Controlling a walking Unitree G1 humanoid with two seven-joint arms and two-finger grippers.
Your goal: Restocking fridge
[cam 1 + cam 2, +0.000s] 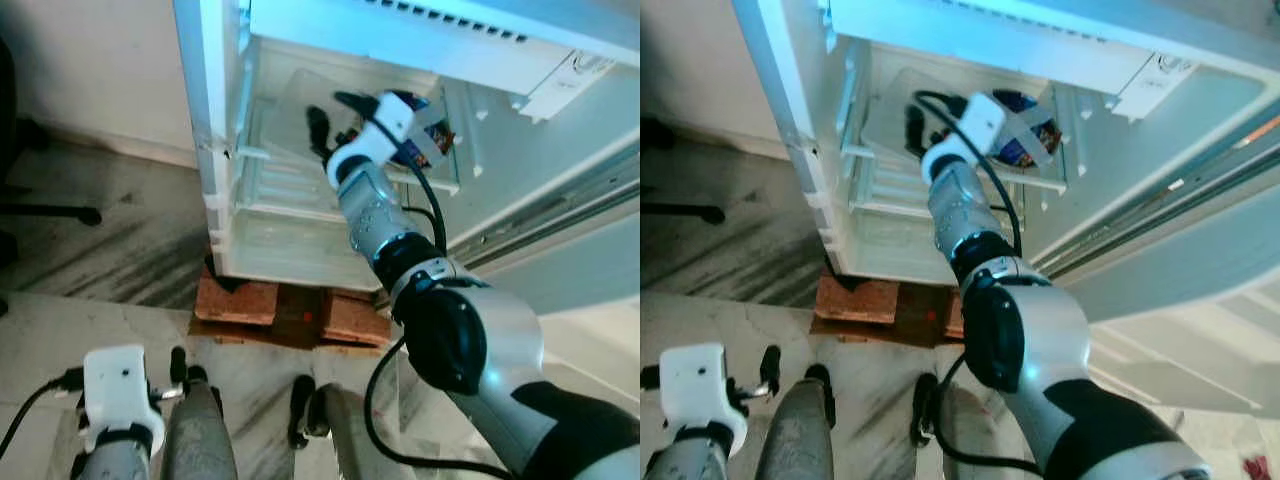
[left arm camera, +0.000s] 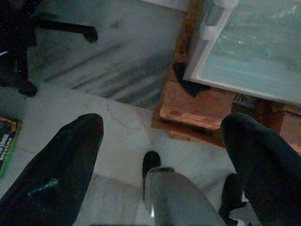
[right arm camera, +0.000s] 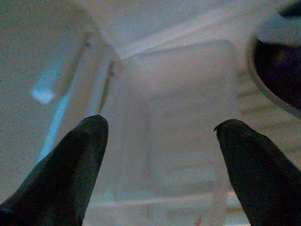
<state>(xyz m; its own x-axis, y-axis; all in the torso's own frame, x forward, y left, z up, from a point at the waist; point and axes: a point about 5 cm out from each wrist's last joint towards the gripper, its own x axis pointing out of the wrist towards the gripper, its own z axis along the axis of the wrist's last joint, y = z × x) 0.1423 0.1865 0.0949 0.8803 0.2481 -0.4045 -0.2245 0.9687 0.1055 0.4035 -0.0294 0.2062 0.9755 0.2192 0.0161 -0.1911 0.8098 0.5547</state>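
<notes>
1. White and lit with a bluish glow, the open white fridge (image 1: 300,200) stands on the far side of the floor, with its door swung out to the right.
2. On the clear plastic shelf (image 1: 290,110) inside sits a dark round packet with blue and red print (image 1: 425,135), on the right part of the shelf. It looks like food that is already put away, so I think at least one thing is stocked.
3. The right gripper (image 1: 335,125) is reached into the fridge, over the shelf and just left of the dark packet. Its two black fingers (image 3: 70,169) are spread wide with nothing between them.
4. From the right wrist view, a clear plastic container sits on the shelf ahead of the fingers, and the dark packet's round edge (image 3: 277,61) is off to one side.
5. The left gripper (image 2: 160,155) hangs low near the robot's legs, over the grey marble floor (image 1: 130,240). Its fingers are spread too, and hold nothing.
6. Under the fridge are reddish-brown bricks (image 1: 240,300) that hold it up.
7. A black chair base (image 2: 28,33) is far to the left on the floor.
8. I think the job is partly done. Both grippers are bare, so the robot would need to fetch another thing to put in.
</notes>
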